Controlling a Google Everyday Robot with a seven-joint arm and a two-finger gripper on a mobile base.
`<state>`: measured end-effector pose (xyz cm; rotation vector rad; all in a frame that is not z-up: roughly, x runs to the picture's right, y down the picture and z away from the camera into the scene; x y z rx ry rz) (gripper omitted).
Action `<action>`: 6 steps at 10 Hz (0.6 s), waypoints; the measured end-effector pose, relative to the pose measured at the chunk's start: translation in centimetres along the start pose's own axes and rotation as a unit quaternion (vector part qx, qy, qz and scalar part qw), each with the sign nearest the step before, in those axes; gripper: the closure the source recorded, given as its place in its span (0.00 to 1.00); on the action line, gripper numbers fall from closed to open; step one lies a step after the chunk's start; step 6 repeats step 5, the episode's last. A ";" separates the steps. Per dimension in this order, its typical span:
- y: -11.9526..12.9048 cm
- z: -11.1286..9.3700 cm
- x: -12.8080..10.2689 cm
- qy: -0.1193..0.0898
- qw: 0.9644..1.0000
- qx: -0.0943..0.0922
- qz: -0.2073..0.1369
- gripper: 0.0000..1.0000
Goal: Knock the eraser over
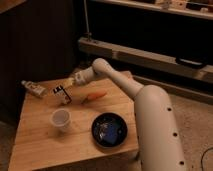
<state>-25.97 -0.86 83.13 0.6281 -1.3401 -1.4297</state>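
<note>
The eraser (61,94) is a small dark block with white marks, standing on the wooden table (45,145) left of centre. My gripper (68,83) is at the end of the white arm, right above and just to the right of the eraser's top; I cannot tell whether it touches it. The eraser looks clearly tilted, its top tipped to the left.
An orange carrot (95,96) lies just right of the eraser. A translucent cup (61,120) stands in front of it. A whitish bottle (34,88) lies at the table's far left. A dark plate (109,129) holding something bluish sits front right. Shelving runs behind.
</note>
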 end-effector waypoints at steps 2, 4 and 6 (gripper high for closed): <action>-3.2 2.0 -1.9 -0.040 0.999 0.021 -0.015 1.00; -5.4 3.4 -3.8 -0.050 0.998 0.021 -0.023 1.00; -5.8 3.8 -4.3 -0.051 0.998 0.019 -0.023 0.97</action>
